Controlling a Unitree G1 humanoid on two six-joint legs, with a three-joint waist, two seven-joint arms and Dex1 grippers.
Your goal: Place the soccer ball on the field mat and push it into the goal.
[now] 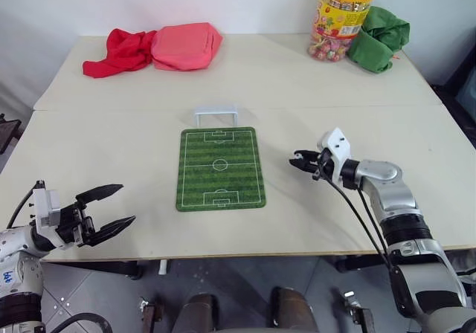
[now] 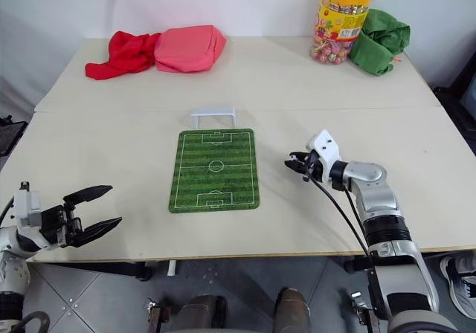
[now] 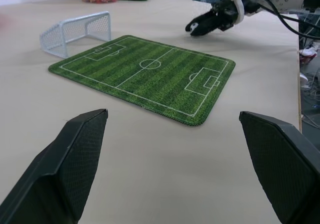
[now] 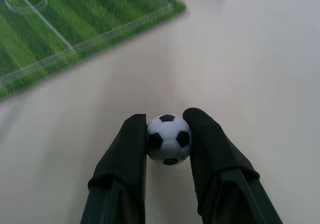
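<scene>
**Ball gripped beside the mat**

The right gripper [image 4: 167, 134] has its jaws closed on the ball [image 4: 169, 139]: in the right wrist view the two black fingers [image 4: 127, 154] press the ball from both sides, and the little white ball with black patches sits between their tips. The ball is over bare table [image 1: 111, 140], not on the mat; the mat's edge shows a little way ahead of it in that view. In the head views the gripper is near the mat's right edge, about level with its middle, pointing toward it.

The mat [image 1: 220, 168] lies flat in the middle of the table, its long sides running away from the robot. The goal [image 1: 216, 115] stands just beyond the mat's far short edge, its mouth facing the mat; whether its frame touches the mat I cannot tell.

The left gripper [image 1: 104, 210] is at the table's near left edge, well apart from the mat, with its jaws wide open and nothing between them. Its wrist view looks across the mat to the goal and to the right gripper on the far side.

At the far edge of the table lie a red cloth [image 1: 119, 50] and a pink bundle [image 1: 186, 45] on the left, and a candy jar [image 1: 343, 17] with a yellow lid beside a green cloth [image 1: 379, 37] on the right.
</scene>
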